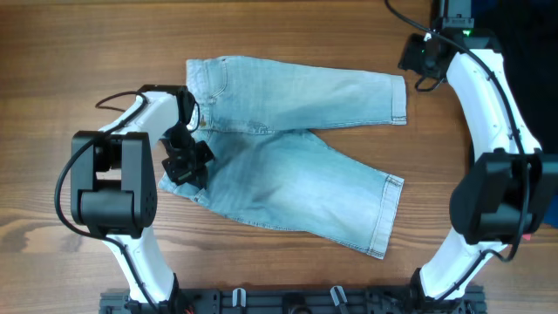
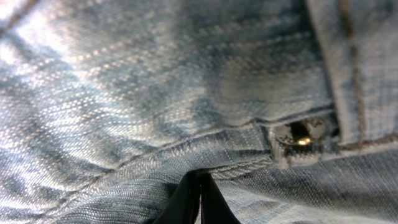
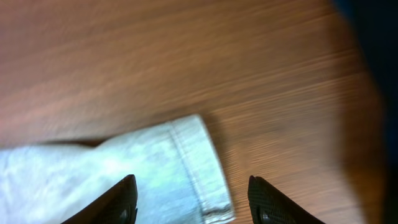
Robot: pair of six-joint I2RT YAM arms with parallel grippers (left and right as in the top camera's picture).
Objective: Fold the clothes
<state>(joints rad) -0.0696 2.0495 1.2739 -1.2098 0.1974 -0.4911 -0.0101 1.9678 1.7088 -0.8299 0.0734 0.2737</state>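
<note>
Surface: wood-grain table (image 1: 288, 35); it fills your overhead view, with both arms rising from the bottom edge.
Shorts: you have one pair of light blue faded denim shorts (image 1: 288, 166) lying flat in the middle of the frame, waistband (image 1: 193, 83) to the left and both legs pointing right.
Upper leg: upper leg (image 1: 349, 96) runs almost level toward the upper right; its hem stops just short of your right arm.
Lower leg: lower leg (image 1: 331, 205) slants down to the lower right, so the two legs splay apart in a V.
Left gripper: your left gripper (image 1: 185, 164) sits on the lower end of the waistband, at centre left. In the left wrist view its black fingers (image 2: 186, 202) are pressed together, tips against a stitched denim seam. You cannot tell whether any cloth is pinched between them.
Button: metal button (image 2: 303, 135) shows just right of those fingertips, beside a stitched band.
Right gripper: your right gripper (image 1: 425, 59) hangs at the upper right, near the upper leg's hem. In the right wrist view its fingers (image 3: 124, 202) stand wide apart and hold nothing, with the hemmed corner (image 3: 205, 174) on the table below the gap.
</note>
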